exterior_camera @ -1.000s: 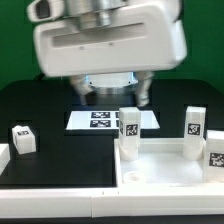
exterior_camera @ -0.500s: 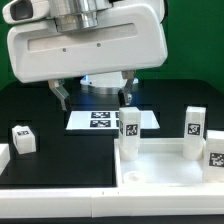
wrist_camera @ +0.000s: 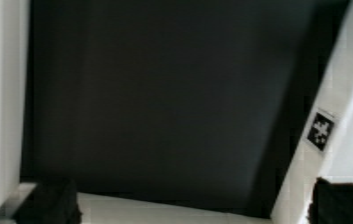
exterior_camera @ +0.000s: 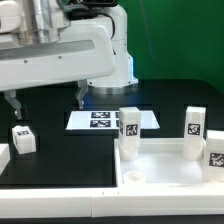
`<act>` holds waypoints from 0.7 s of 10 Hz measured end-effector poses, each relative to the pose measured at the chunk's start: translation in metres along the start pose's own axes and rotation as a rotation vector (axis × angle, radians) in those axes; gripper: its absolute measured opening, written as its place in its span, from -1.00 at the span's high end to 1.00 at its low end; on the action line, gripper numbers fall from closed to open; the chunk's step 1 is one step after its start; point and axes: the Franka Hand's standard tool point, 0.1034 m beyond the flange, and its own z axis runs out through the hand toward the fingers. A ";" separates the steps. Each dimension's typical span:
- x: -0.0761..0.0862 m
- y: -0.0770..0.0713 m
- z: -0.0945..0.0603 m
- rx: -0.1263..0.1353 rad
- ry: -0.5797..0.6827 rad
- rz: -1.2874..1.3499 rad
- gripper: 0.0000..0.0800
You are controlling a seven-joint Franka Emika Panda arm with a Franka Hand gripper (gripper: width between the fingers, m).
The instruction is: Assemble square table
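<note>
- The claw (exterior_camera: 45,101) stood wide open and empty, both fingers hanging clear of everything, above the bare black table (exterior_camera: 60,150).
- Over the last second it had swung from above the marker board (exterior_camera: 110,119) toward the exterior view's left; half a second back it was only partway across.
- Nothing came along with it, and no part seemed to have shifted: the move looked like a free transit, not a carry.
- Just below and slightly inward of the claw's far finger sat a loose leg (exterior_camera: 22,139), tagged, lying on its side, apart from the fingers. Judgement: this leg was the likely next pick, needing a descent and a centring of the fingers round it.
- Well off to the claw's side, toward the exterior view's right, lay the slab (exterior_camera: 165,170), with three legs standing on it: one (exterior_camera: 129,129) at its near corner, two (exterior_camera: 194,128) (exterior_camera: 216,149) at the far edge. Whether they were seated in the corner holes I could not tell.
- One round hole (exterior_camera: 135,178) in the slab stood open, so the table was partly done.
- Wrist view: mostly black table (wrist_camera: 173,100), a pale edge with a tag (wrist_camera: 322,131) at one side, too blurred to name.
- Room: green backdrop (exterior_camera: 180,40) behind; the arm's white base (exterior_camera: 112,50) at the table's back.
</note>
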 end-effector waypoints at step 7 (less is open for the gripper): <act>-0.038 0.033 0.018 -0.046 -0.231 0.023 -0.62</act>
